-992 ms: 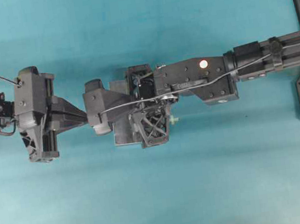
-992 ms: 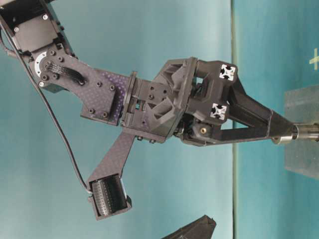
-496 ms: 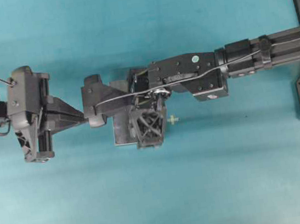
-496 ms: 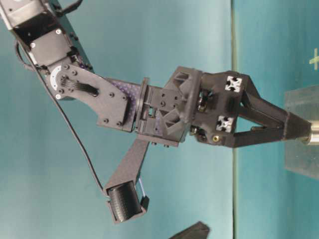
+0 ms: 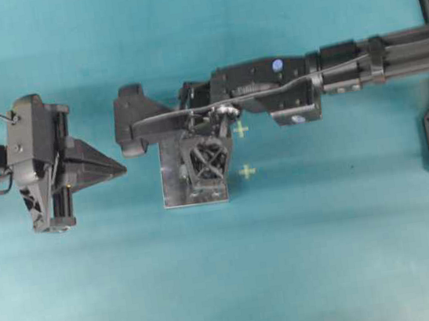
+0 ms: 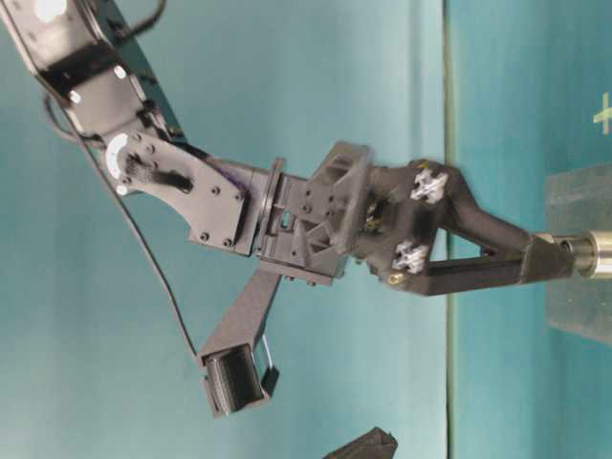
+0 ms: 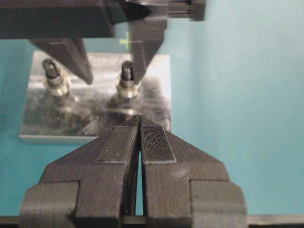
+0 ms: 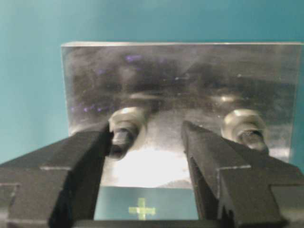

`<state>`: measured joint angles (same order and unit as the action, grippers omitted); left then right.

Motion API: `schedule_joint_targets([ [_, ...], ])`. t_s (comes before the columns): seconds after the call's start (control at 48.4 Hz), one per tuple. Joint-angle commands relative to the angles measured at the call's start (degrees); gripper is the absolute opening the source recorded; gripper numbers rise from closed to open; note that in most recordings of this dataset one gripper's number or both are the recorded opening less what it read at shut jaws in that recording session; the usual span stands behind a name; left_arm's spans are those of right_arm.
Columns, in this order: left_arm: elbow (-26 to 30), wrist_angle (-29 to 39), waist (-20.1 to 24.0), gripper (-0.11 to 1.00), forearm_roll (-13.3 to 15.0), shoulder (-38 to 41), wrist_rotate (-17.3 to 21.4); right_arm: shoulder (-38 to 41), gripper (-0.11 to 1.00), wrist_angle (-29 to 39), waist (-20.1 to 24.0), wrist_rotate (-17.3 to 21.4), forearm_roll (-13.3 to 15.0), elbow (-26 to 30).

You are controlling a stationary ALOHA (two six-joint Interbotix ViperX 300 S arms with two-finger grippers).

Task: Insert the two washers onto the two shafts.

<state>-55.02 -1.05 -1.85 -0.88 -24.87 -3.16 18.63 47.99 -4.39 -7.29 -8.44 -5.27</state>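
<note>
1. The right gripper (image 8: pixel 145 142) has spread its jaws since a second ago; its fingers (image 8: pixel 209 152) now stand apart with one shaft's tip between them, one on each side of that shaft.
2. In the right wrist view one shaft (image 8: pixel 124 130) sits just beside the tip of one finger, and the other shaft (image 8: pixel 244 128) stands beyond the opposite finger. A metal ring circles the base of each shaft; whether either ring is the washer cannot be told.
3. In the overhead view the right arm has swung toward the top edge of that view, uncovering more of the metal plate (image 5: pixel 175 193) and a second yellow cross (image 5: pixel 240 129) on the teal table (image 5: pixel 330 256).
4. The left gripper (image 7: pixel 139 124) is clenched, pads (image 7: pixel 154 142) pressed together with nothing visible between them. It hangs well apart from the right gripper.
5. In the table-level view the right gripper's fingertips stand at a shaft's tip (image 6: pixel 585 253) above the plate.
</note>
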Motion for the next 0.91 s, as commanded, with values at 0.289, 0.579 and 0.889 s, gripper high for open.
schedule_joint_targets([
  [0.289,0.0,-0.3,-0.2,0.0,-0.2,-0.4,0.0,-2.9,0.6,1.7,3.3,0.3,-2.9,1.2],
  [0.579,-0.4,-0.3,-0.2,0.0,-0.2,-0.5,0.0,-9.2,0.59,1.7,2.1,0.9,-3.8,-2.8],
  [0.889,-0.3,-0.5,-0.1,0.0,-0.2,-0.8,0.2,-18.5,0.59,-1.8,1.3,0.8,-3.5,-11.0],
])
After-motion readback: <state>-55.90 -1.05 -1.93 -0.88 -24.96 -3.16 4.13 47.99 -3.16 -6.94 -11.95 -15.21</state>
